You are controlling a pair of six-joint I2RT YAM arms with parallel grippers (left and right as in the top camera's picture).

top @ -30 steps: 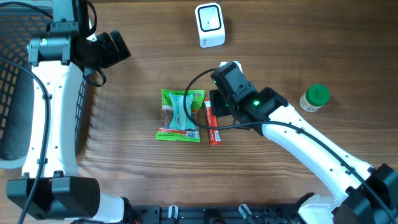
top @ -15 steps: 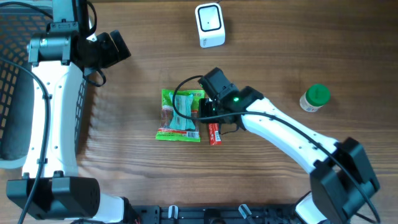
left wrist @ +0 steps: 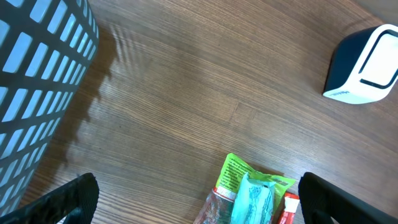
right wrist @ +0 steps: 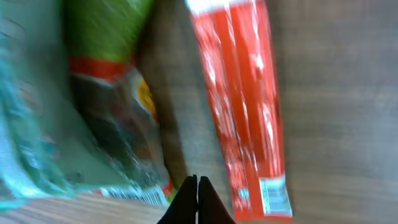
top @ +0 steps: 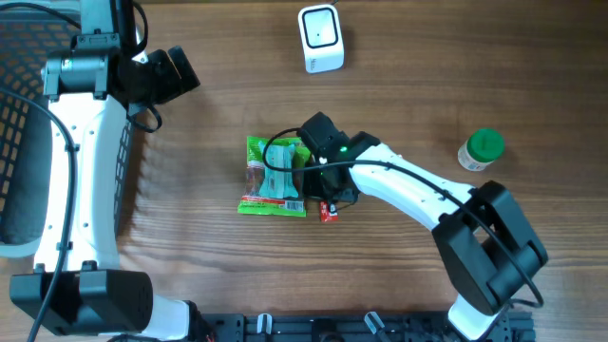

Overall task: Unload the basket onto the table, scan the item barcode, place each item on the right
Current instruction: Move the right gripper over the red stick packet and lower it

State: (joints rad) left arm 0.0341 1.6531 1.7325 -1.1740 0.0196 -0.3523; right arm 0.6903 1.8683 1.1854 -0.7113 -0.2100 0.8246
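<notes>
A green snack packet (top: 270,180) lies mid-table with a teal sachet (top: 281,169) on top of it, and a red stick pack (top: 329,208) lies along its right side. My right gripper (right wrist: 198,185) is shut with nothing between its fingers. It hovers over the strip of wood between the green packet (right wrist: 106,93) and the red stick (right wrist: 242,93). A white barcode label (right wrist: 273,196) shows at the red stick's near end. The white scanner (top: 320,38) stands at the back. My left gripper (left wrist: 205,208) hangs open at the far left, with the packet's top edge (left wrist: 239,171) between its fingers' line of sight.
A black mesh basket (top: 24,114) fills the left edge behind the left arm. A small bottle with a green cap (top: 482,149) stands at the right. The right arm's wrist (top: 328,152) covers the right part of the packet in the overhead view.
The right arm has swung left over the packet and the red stick, and its jaws have gone from part open to shut. The left arm has not moved.
</notes>
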